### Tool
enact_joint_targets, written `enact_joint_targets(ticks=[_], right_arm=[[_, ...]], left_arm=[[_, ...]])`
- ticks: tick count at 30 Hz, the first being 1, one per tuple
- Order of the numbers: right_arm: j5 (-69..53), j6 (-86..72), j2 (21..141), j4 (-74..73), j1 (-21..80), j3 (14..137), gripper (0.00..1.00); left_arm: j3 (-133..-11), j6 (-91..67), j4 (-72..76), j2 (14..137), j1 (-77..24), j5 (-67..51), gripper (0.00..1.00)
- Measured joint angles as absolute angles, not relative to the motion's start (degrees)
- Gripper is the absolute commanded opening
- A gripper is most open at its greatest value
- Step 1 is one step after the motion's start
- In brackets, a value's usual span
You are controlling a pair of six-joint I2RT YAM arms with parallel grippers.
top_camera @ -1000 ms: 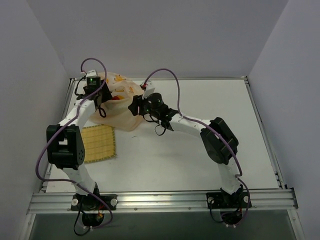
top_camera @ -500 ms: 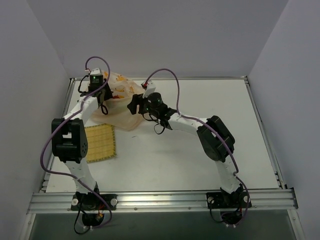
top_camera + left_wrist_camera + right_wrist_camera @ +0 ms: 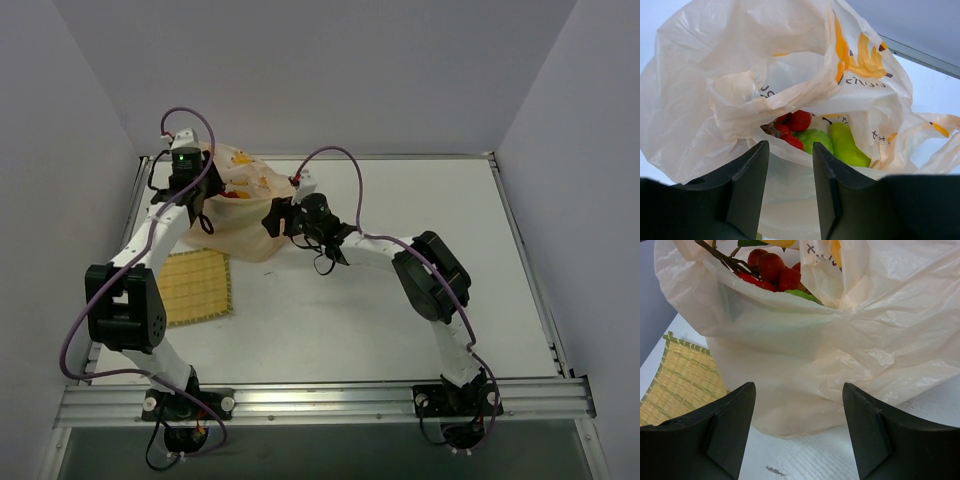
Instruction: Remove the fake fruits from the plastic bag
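Top view: the plastic bag point(image 3: 245, 225) lay far left on the counter point(image 3: 400, 320), beside a woven mat point(image 3: 198, 285); left wrist: left hand point(image 3: 790, 147) stood apart at the bag rim, fake fruits point(image 3: 799, 121) inside; right wrist: right hand point(image 3: 797, 387) stood wide apart, facing the bag.

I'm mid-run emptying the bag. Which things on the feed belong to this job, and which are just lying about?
Part of the job:
- thin crinkly pale-peach plastic bag
- glossy red plastic fruits and lime-green plastic fruits, inside the bag's mouth
- left gripper and right gripper, both open, facing the bag

Just lying about:
- square yellow woven mat, beside the bag
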State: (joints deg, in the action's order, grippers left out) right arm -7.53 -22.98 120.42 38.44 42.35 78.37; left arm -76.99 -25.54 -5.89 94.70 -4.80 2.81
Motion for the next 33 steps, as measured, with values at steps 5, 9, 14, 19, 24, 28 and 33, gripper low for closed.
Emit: enact_joint_targets(ticks=[5,9,14,19,24,28,33], right_arm=[[-7.77,-22.98,120.25,38.5,42.35,78.22,0.65],[-7.94,-22.96,119.77,38.54,42.35,78.22,0.64],[-7.99,-22.9,119.22,38.68,42.33,78.22,0.64],[-7.99,-22.9,119.22,38.63,42.13,78.22,0.64],[-7.99,-22.9,119.22,38.61,42.02,78.22,0.64],[-7.99,-22.9,119.22,38.61,42.02,78.22,0.64],[-7.99,-22.94,119.22,38.61,42.02,78.22,0.64]], left_arm=[[-76.99,-25.69,-6.24,95.55,-5.58,3.03,0.35],[-77.97,-25.5,-6.72,97.51,-5.96,3.53,0.34],[-81.49,-23.97,-7.55,102.08,-6.0,5.23,0.32],[-82.5,-22.06,-7.9,104.29,-6.0,7.68,0.32],[-82.81,-20.93,-7.94,104.64,-6.0,9.08,0.31],[-82.83,-19.94,-7.88,104.66,-6.0,10.39,0.32],[-82.83,-18.74,-7.42,104.66,-6.02,11.92,0.37]])
